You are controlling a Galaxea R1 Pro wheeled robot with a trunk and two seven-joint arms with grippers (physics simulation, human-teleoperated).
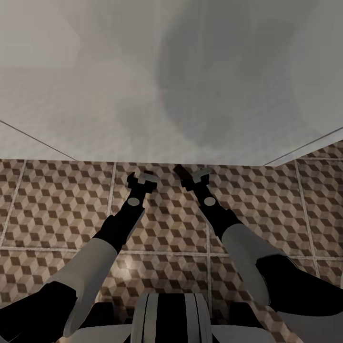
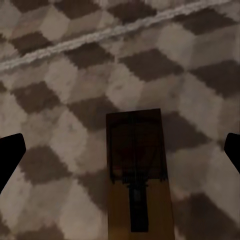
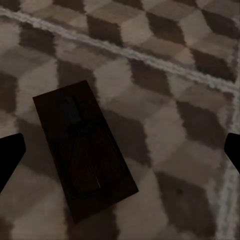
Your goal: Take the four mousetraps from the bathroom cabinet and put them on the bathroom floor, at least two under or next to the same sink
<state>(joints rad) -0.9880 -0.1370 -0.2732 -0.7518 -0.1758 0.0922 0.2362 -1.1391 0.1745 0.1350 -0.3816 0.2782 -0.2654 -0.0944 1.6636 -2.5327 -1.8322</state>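
- Left gripper (image 1: pixel 141 179): jaws spread wide, nothing between them. In the left wrist view the dark fingertips (image 2: pixel 11 156) sit at the two edges of the picture with a mousetrap (image 2: pixel 136 165) lying flat on the bathroom floor (image 2: pixel 60 85) between them, untouched.
- Right gripper (image 1: pixel 196 175): also wide and empty. The right wrist view shows a second mousetrap (image 3: pixel 84 150) flat on the tiles, skewed to the line of the jaws, apart from both fingertips (image 3: pixel 10 156).
- Head view: both arms reach down and forward over the cube-pattern tiles, close to the foot of a large pale surface (image 1: pixel 171 81) that I cannot identify from this angle. A dark sliver shows just beside the right gripper; probably the trap, too small to be sure.
- Appearance: each trap is a thin rectangular wooden board with dark wire parts along its middle. The left one reads orange-brown at its near end and shadowed at the far end; the right one looks uniformly dark, likely in shadow.
- Handling judgement: light, stiff, very low profile. Little height for the pads to catch, so grip across the two long edges. Avoid the wire parts; they look springy and could shift. Smooth tile may let the board slide if nudged.
- Status judgement: two traps lie on the floor; sink proximity unverifiable here.
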